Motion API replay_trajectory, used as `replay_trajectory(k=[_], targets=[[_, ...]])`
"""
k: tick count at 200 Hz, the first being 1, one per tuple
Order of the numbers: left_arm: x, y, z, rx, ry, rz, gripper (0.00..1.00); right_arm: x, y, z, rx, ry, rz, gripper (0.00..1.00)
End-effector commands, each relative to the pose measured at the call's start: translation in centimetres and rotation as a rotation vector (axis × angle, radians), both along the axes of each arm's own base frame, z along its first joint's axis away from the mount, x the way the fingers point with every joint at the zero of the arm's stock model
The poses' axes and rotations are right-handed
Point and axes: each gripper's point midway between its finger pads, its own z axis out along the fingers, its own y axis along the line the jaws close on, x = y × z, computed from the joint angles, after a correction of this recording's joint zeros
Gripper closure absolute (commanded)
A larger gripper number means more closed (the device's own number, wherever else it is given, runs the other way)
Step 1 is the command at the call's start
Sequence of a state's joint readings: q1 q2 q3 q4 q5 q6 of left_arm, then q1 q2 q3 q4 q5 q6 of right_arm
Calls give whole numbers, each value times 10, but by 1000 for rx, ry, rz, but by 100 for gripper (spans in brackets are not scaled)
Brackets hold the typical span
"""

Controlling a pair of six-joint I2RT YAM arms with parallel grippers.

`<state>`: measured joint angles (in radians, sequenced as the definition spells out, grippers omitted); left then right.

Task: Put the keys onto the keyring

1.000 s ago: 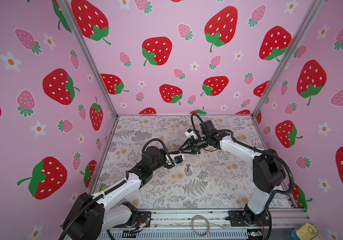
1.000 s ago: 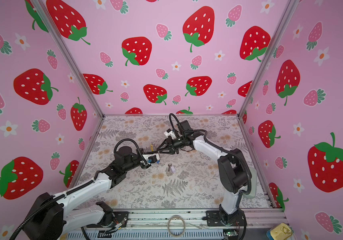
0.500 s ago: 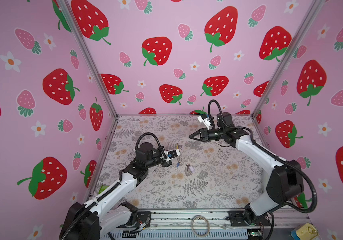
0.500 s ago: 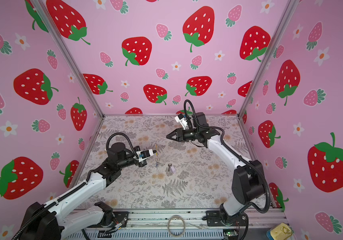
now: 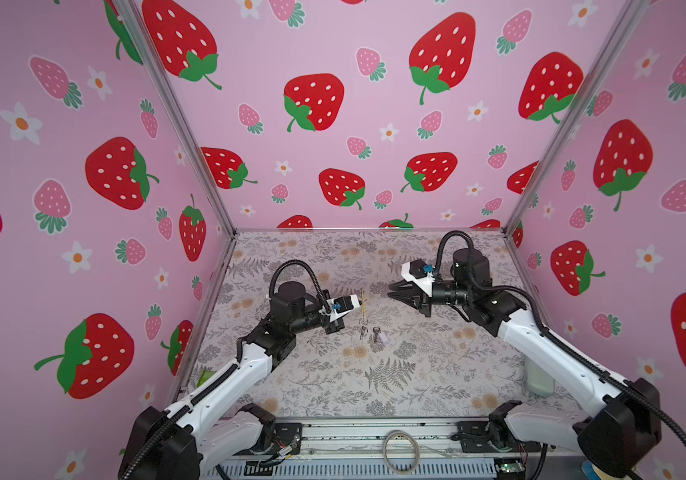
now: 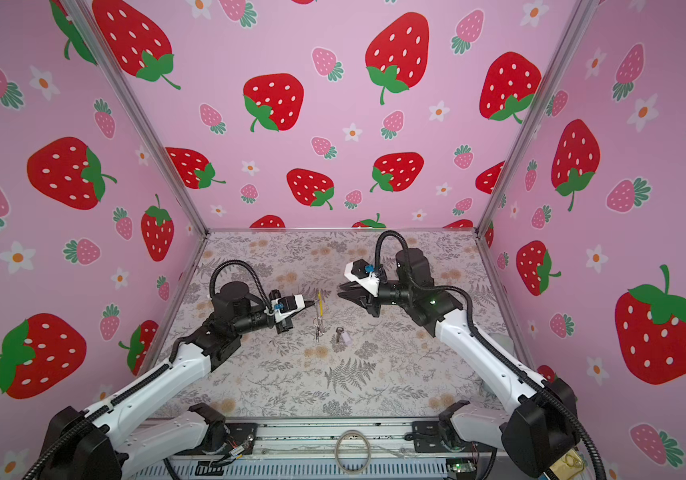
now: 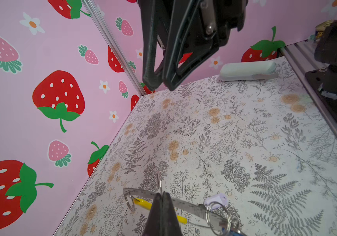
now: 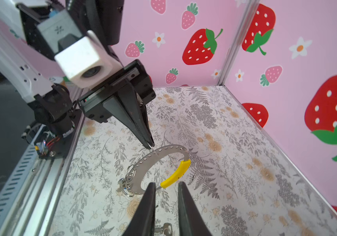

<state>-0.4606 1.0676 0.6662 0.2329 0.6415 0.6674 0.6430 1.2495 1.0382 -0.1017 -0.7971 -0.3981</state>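
The left pincer (image 8: 150, 144) is shut tight. It pinches the keyring (image 8: 142, 162) by its thin grey band and holds it up in the air above the table (image 5: 416, 395). The ring hangs down from the pinch, with its yellow part (image 8: 175, 173) on the far side from the grip. Small metal loops (image 8: 129, 173) dangle at the low end. A bit of blue shows there in the left wrist view, so the blue key (image 7: 233, 232) looks like it is already on the ring.

The right pincer (image 8: 166, 183) is open and holds nothing. It floats near the ring but does not touch it.

The lilac key (image 6: 341, 334) lies flat on the table, just beside the spot under the hanging ring and between the two arms. It is not on the ring yet.

The ring looks light, thin and stiff. Held at only one spot, it will likely swing or twist if bumped. The key is small, hard and probably slippery, and it lies so flat that it will be tricky to pick up. The plastic tag is fatter than the metal, so it looks like the best place to grab. That grip should leave the key's own little loop free to hook on.
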Motion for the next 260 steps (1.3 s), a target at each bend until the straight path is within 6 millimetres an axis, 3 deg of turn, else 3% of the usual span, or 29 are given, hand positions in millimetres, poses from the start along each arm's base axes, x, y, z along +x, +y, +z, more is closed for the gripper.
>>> replay_trajectory(k=[1,71,124,260], targets=[[-4,-3,32,-23,-65,-38,100,-9,10,-5,-57,-206,96,77],[-12,-4,31,83,-174,-39,100,-1,22,-22,-132,-242,51,75],[-16,-12,38,45,-214,-51,100,-9,33,-11,-32,-135,82,74],[-21,-20,42,120,-357,-44,100,-9,32,-27,-64,-134,94,74]])
